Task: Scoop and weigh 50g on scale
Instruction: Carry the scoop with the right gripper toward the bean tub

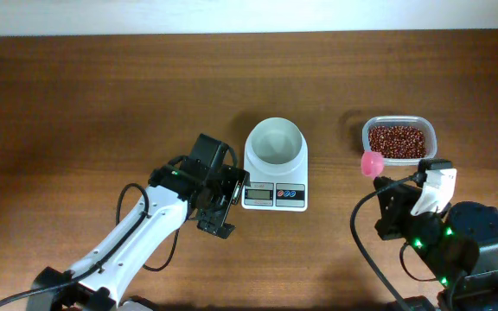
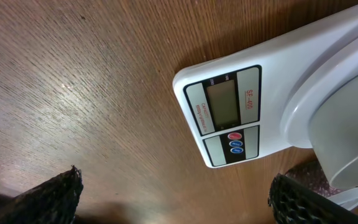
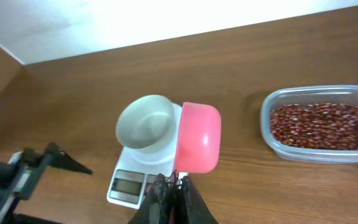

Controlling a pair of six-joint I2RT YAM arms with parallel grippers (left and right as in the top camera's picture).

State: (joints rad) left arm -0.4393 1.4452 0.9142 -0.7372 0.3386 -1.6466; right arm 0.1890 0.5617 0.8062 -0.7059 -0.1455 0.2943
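The white scale (image 1: 275, 192) stands mid-table with its round white bowl (image 1: 275, 142) empty on top. Its grey display and buttons face the front (image 2: 229, 115). The red-brown beans (image 1: 397, 141) lie in a clear tub to the right (image 3: 319, 126). My right gripper (image 1: 390, 181) (image 3: 174, 183) is shut on the handle of a pink scoop (image 1: 372, 162) (image 3: 197, 137), held above the table between scale and tub. My left gripper (image 1: 229, 203) (image 2: 179, 208) is open just left of the scale's display, with nothing between its fingers.
The clear rectangular tub (image 1: 430, 130) sits at the right, close to the scoop. Bare wooden tabletop (image 1: 102, 104) stretches to the left and behind the scale. A pale wall runs along the far table edge.
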